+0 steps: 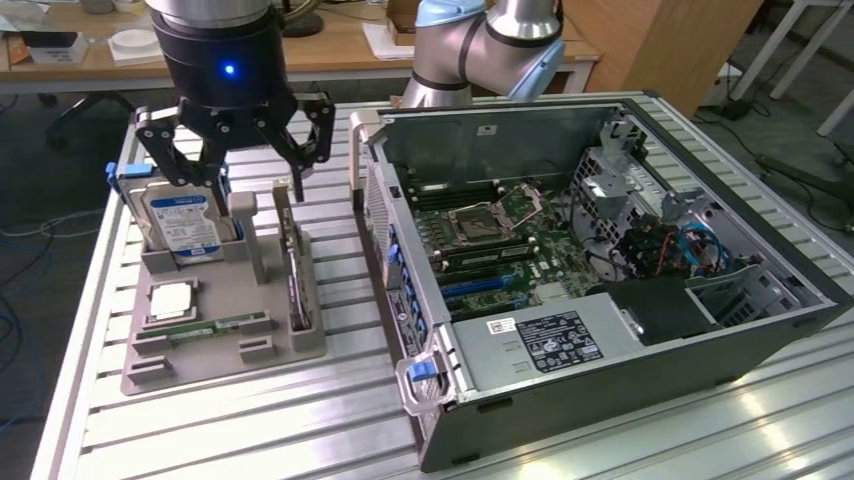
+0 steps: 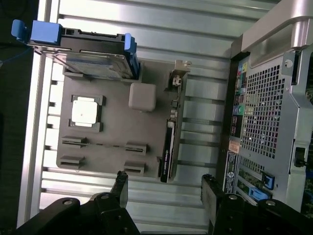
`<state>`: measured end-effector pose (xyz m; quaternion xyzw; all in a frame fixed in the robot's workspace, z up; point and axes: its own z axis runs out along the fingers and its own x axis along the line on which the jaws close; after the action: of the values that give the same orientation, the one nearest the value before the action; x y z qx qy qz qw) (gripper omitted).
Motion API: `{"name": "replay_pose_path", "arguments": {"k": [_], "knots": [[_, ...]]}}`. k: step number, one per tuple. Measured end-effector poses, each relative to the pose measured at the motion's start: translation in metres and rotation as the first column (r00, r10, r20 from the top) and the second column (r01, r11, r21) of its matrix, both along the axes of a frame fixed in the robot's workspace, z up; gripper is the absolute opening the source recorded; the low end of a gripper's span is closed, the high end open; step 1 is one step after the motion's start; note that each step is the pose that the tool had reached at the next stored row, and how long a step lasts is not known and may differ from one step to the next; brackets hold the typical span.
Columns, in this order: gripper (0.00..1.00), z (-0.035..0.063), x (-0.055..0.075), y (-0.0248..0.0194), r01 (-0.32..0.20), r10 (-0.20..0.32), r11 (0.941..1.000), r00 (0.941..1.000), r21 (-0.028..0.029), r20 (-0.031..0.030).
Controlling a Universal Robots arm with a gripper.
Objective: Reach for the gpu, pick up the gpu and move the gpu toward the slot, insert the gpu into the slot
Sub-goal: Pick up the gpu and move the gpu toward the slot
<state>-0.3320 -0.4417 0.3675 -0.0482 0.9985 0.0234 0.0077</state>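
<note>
exterior view: the gripper (image 1: 247, 178) hangs at about ten o'clock in the picture, over the back of the grey holder (image 1: 200, 365), with its jaws spread wide and empty. the gpu (image 1: 296, 275) stands on its long edge in the holder, at five o'clock from the fingertips, untouched. the hard drive (image 1: 180, 225) stands at nine o'clock from the card. the open computer case (image 1: 574, 400) lies at three o'clock from it, and a blue strip on the motherboard (image 1: 534, 245) looks to be the slot (image 1: 478, 287).

wrist view: the gripper (image 2: 165, 188) shows both fingers far apart, and the gpu (image 2: 170, 137) lies edge-on ahead of them, its metal bracket (image 2: 180, 68) at the far end. my judgement is that the card is light, stiff, thin and fragile. pinch its flat faces near mid-length along the upper edge, clear of the bracket and the contact edge.
</note>
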Motion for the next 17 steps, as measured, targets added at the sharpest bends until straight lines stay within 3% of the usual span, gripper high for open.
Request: {"name": "replay_pose_path", "arguments": {"k": [5, 17], "knots": [[0.71, -0.0041, 0.0, 0.0, 0.001, -0.001, 1.0, 1.0, -0.0013, 0.0084], [0.71, -0.0209, 0.002, 0.0004, 0.037, -0.037, 0.9993, 0.9993, -0.0014, 0.0095]]}}
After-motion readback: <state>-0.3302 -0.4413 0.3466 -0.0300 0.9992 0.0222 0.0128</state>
